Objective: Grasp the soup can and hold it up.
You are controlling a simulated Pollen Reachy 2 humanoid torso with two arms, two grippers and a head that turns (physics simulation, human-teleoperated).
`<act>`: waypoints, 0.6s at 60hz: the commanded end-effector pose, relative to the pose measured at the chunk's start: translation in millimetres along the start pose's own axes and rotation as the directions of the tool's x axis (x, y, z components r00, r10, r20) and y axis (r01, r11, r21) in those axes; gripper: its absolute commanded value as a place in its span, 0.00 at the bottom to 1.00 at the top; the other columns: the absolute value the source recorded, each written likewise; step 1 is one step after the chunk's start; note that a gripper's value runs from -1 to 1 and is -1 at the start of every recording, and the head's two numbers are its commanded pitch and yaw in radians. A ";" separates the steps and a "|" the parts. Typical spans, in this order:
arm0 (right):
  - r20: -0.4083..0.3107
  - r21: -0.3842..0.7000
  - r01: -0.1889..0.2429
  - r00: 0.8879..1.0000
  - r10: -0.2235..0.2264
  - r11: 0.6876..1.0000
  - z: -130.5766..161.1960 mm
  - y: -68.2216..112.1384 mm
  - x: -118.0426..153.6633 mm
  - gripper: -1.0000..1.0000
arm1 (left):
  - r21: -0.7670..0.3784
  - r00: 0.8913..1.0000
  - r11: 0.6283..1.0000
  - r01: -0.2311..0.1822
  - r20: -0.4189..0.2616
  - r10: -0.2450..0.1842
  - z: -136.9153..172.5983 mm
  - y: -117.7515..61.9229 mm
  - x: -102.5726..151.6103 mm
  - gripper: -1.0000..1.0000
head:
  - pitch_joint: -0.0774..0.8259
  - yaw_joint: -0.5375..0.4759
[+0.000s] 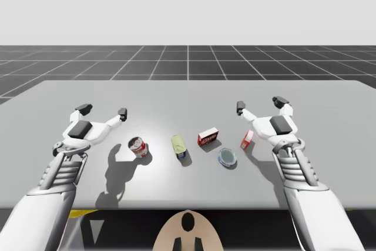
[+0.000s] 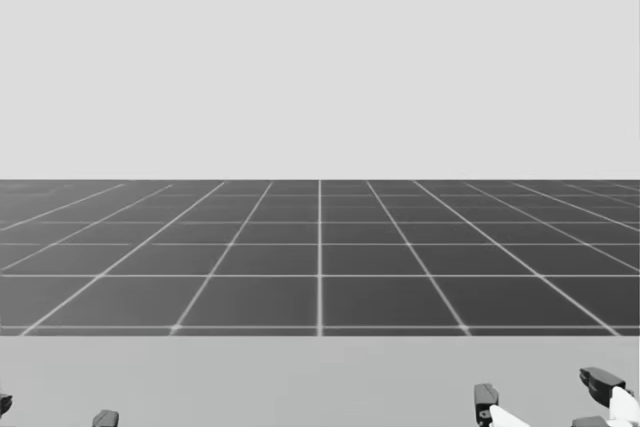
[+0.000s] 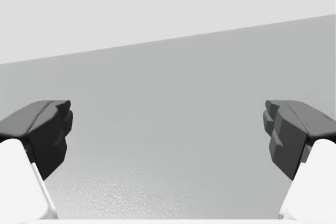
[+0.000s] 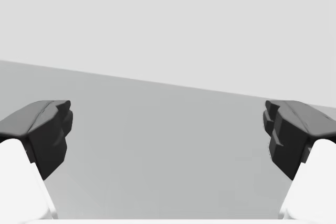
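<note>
The can point(image 1: 138, 146) stands upright on the table point(image 1: 188, 95), red and white, at about 4 o'clock from my left gripper point(image 1: 103, 111) in the high view. It is near the gripper but apart from it, and closer to my torso than the fingertips. That gripper hangs above the table with its fingers spread wide and nothing between them. The left wrist view has bare table ahead of them, so I judge the can lies off the line of approach. The main risk is a poorly aimed pull-back and descent: a finger or the palm could clip the rim and tip the can, and a tipped can rolls. A yellow container point(image 1: 179, 145) sits close at the can's 3 o'clock, so a push from 9 o'clock could shove the can into it. A grip taken too high or off-centre may let the smooth wall slip on the lift. My right gripper point(image 1: 260, 104), likewise spread and empty, hovers well apart at the can's 2 o'clock, past a red box point(image 1: 207, 137). Reaching with it risks scattering what lies between.
</note>
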 end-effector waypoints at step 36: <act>0.002 -0.026 -0.024 1.000 0.024 0.999 1.8 -1.4 0.1 0.00 | -0.001 1.000 1.000 0.004 0.001 -0.004 -0.6 0.5 -0.5 0.00 | 0.49 0.53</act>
